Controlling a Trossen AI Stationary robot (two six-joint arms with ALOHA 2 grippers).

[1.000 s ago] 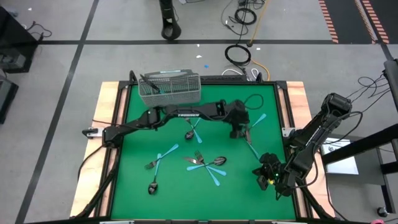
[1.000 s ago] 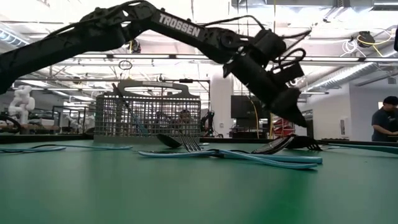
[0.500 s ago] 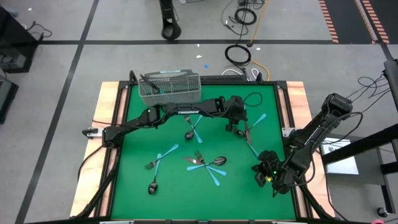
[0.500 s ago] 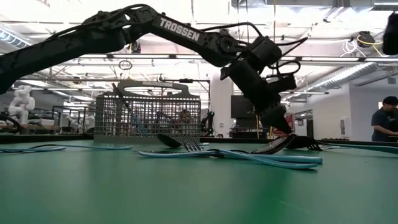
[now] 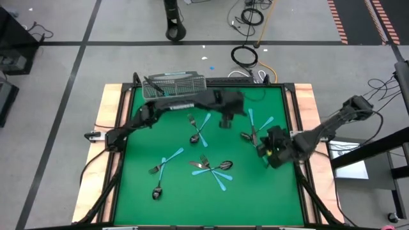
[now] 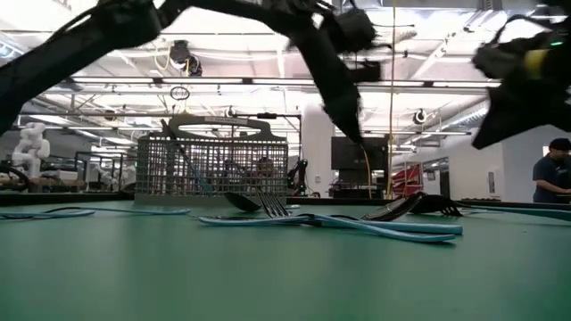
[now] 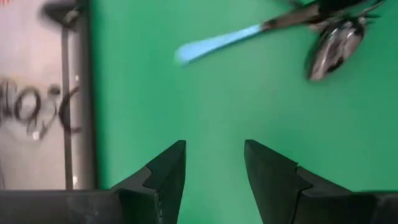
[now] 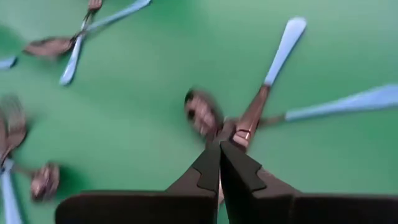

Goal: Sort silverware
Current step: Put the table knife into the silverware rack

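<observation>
Silverware with dark metal heads and light blue handles lies flat on the green mat [image 5: 275,191] in loose groups: one near the middle [image 5: 198,128], one at the right [image 5: 254,131], one toward the near side [image 5: 209,167], and some at the left [image 5: 163,163]. My left gripper [image 5: 225,122] [image 7: 214,149] is open and empty, raised above the mat between the middle and right groups. My right gripper [image 5: 265,145] [image 8: 219,144] is shut and empty, raised just near of the right group's spoon [image 8: 202,115]. In the low view both grippers [image 6: 355,134] [image 6: 517,80] hang clear of the mat.
A grey wire-mesh basket [image 5: 174,88] [image 6: 214,165] stands at the mat's far edge, left of centre, with a dark utensil inside. Wooden borders [image 5: 112,108] run along the table's left and right sides. A person [image 6: 551,174] stands in the room beyond.
My left gripper has risen from the right group of silverware and gone toward the table's far left, toward the basket. My right gripper has risen and gone from the near right corner toward the far edge, up to the right group.
</observation>
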